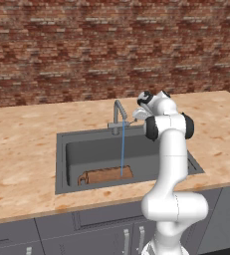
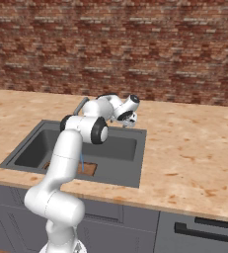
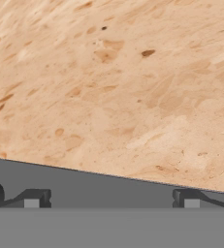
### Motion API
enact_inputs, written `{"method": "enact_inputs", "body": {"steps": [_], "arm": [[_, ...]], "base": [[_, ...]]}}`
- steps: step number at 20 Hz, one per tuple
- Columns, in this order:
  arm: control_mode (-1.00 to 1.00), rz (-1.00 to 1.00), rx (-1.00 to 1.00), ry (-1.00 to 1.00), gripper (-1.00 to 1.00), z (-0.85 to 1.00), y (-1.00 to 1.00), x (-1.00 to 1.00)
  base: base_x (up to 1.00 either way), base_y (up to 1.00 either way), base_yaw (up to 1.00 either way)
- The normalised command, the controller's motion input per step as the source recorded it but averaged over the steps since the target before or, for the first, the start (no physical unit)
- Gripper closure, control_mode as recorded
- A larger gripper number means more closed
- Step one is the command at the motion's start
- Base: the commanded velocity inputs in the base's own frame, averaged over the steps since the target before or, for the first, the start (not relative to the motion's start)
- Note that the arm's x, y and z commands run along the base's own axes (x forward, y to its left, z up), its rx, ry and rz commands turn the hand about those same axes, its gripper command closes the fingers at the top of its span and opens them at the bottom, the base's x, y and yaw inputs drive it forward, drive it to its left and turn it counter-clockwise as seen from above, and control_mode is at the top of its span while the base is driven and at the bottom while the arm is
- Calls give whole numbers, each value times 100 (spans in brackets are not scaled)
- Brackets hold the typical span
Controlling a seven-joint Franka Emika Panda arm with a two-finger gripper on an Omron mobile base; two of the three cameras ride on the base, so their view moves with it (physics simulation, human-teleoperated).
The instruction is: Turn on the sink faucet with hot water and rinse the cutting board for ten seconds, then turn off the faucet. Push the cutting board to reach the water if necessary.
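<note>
While the water (image 1: 122, 149) runs in a thin blue line from the spout, you see the cutting board (image 1: 106, 175) lying flat on the floor of the sink (image 1: 61, 149), well below the hand (image 1: 136, 114) and off to its side, toward the front wall of the basin. The stream lands on the board near its plain end, so it probably needs no pushing. Judge the board as stiff, light wood, likely slick while wet; it should slide easily across the basin floor. If you must shift it, press an edge with a fingertip rather than grip it; if you must lift it, take the rounded handle end with the hole, which points away from the stream.

The sink faucet (image 1: 117, 113) stands just beside the hand at the back rim, its small side lever close to the fingers. That lever looks slim and rigid and should need only a light nudge to shut it off.

The hand hangs empty over the pale worktop (image 3: 108, 87) behind the sink, its two dark fingertips (image 3: 33, 198) spread wide apart and clasping nothing.

Count one board, one faucet, one sink, one stream, one hand.
</note>
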Motion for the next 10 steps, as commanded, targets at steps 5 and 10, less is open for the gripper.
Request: {"method": "enact_inputs", "body": {"steps": [5,10], "arm": [[-100,0,0,0,-100,0,0,0],[-100,0,0,0,-100,0,0,0]], "base": [[0,0,0],[0,0,0]]}}
